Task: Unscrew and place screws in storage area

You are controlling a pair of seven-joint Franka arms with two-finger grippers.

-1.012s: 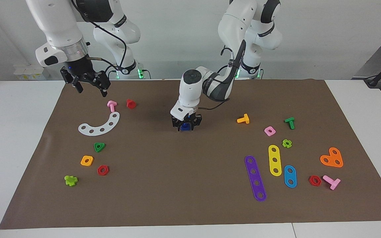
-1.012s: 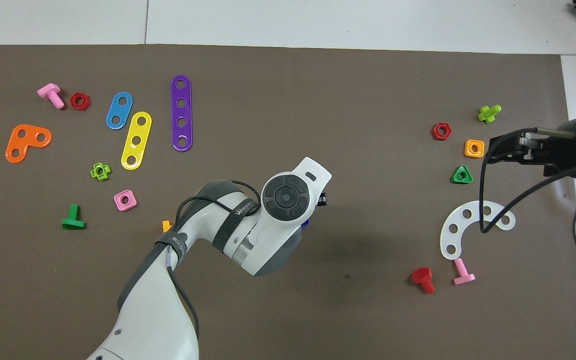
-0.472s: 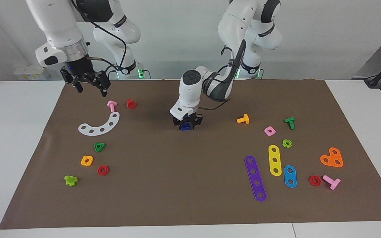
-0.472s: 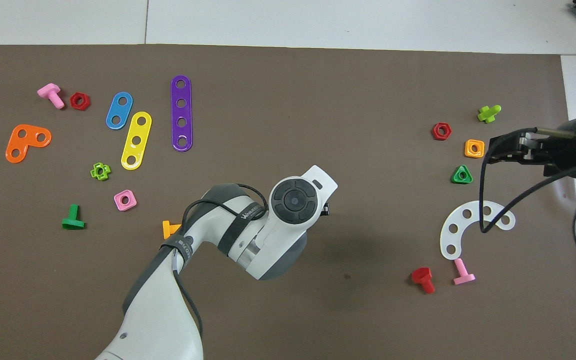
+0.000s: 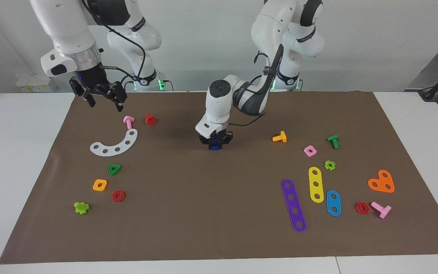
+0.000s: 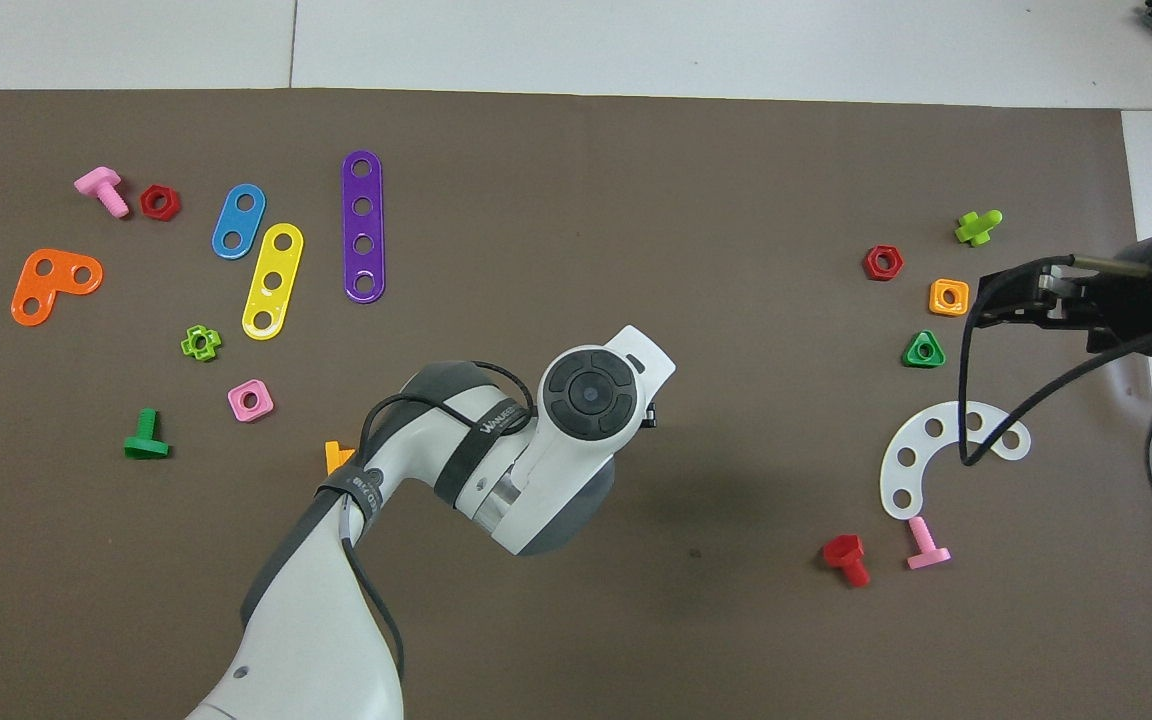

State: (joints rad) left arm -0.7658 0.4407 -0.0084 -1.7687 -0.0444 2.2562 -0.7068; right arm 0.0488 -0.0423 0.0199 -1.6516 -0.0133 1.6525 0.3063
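One screw (image 5: 215, 144) clamped in left end effector (image 5: 215, 143), on mat (image 5: 203, 198)

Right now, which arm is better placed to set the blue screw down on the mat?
Left. The left gripper is low over the mat mid-table, shut on the blue screw. The right gripper waits, raised over the mat's corner.

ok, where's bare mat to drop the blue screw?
Left gripper holds the blue screw low over mid-mat. The mat is bare from there out to the purple strip and red hex nut. Both ends are crowded. Right gripper waits above one end.
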